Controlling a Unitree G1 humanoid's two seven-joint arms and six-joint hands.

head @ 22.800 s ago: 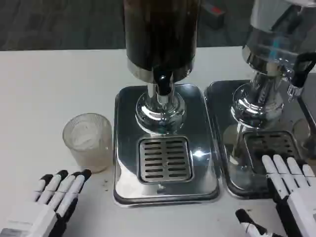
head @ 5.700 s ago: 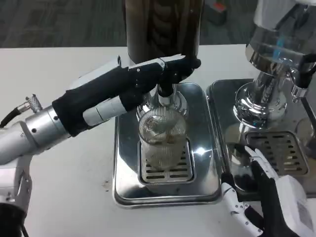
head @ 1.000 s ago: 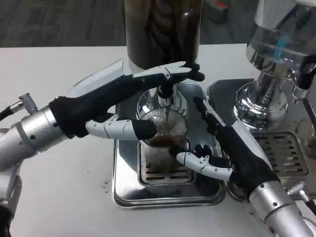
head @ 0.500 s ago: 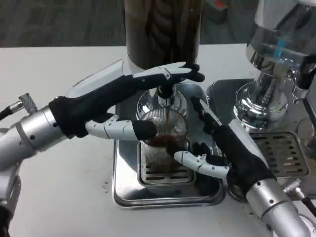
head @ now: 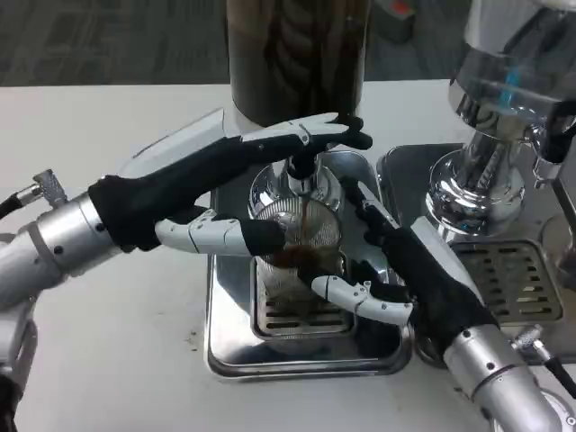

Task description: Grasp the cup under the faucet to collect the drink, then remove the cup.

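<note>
Left hand (head: 202, 193) reaches in from the left, upper fingers laid over the faucet (head: 300, 165) under the dark dispenser (head: 295, 54), thumb stretched out against the left side of the cup (head: 298, 247). Can't tell whether it actually grips anything or just presses.

Right hand (head: 409, 270) comes in from the lower right, fingers spread around the cup's right side: one finger up along the far side, thumb lying across the front near the base. Looks cupped around it, contact likely, a firm grasp not confirmable.

Cup is clear ribbed glass, upright on the slotted grate (head: 301, 310) of the steel drip tray (head: 236, 346), directly below the faucet. Thin dark stream runs from faucet into cup, brown liquid in the bottom.

Second dispenser (head: 504, 81) with its own tray (head: 517, 270) sits just right. All on the white table (head: 108, 135).
</note>
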